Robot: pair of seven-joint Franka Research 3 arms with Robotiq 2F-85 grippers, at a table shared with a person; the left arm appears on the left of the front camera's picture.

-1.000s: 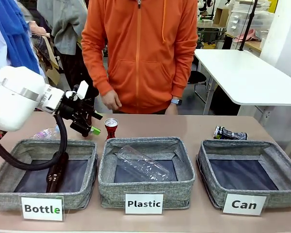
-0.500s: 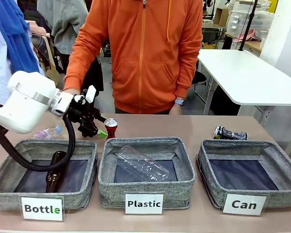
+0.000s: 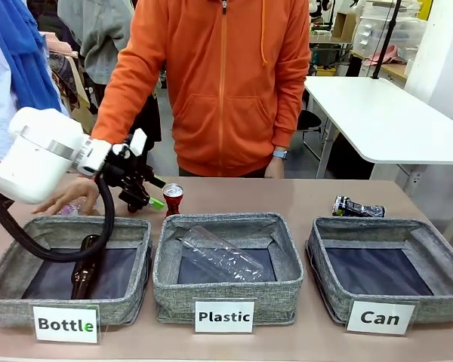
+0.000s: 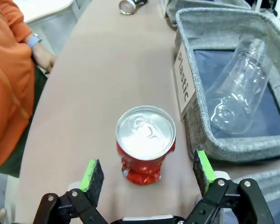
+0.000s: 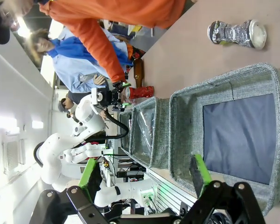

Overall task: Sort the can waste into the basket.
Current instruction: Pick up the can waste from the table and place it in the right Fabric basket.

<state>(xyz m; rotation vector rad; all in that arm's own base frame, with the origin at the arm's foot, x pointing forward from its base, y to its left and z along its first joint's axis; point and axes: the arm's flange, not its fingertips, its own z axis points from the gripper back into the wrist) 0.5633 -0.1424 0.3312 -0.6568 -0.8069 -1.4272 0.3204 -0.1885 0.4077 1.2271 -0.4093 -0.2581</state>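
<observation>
A dented red can [image 3: 173,198] with a silver top stands upright on the table behind the "Plastic" bin. My left gripper [image 3: 146,197] hovers just left of it, open. In the left wrist view the red can [image 4: 145,145] sits between the two green pads [image 4: 92,175], touching neither. The crushed dark can [image 3: 358,207] lies behind the grey basket [image 3: 326,296] labelled "Can". My right gripper [image 5: 145,174] is open and holds nothing to the right of that basket [image 5: 178,140], with the crushed can [image 5: 236,32] beyond it.
The "Plastic" bin [image 3: 170,290] holds a clear plastic bottle [image 3: 223,256]. The "Bottle" bin [image 3: 7,300] holds a brown glass bottle [image 3: 83,268]. A person in an orange hoodie stands at the far side, one hand [image 3: 66,197] down on the table behind the "Bottle" bin.
My left gripper has moved right and down toward the red can. The person has reached an arm across and set a hand on the table at the far left.
</observation>
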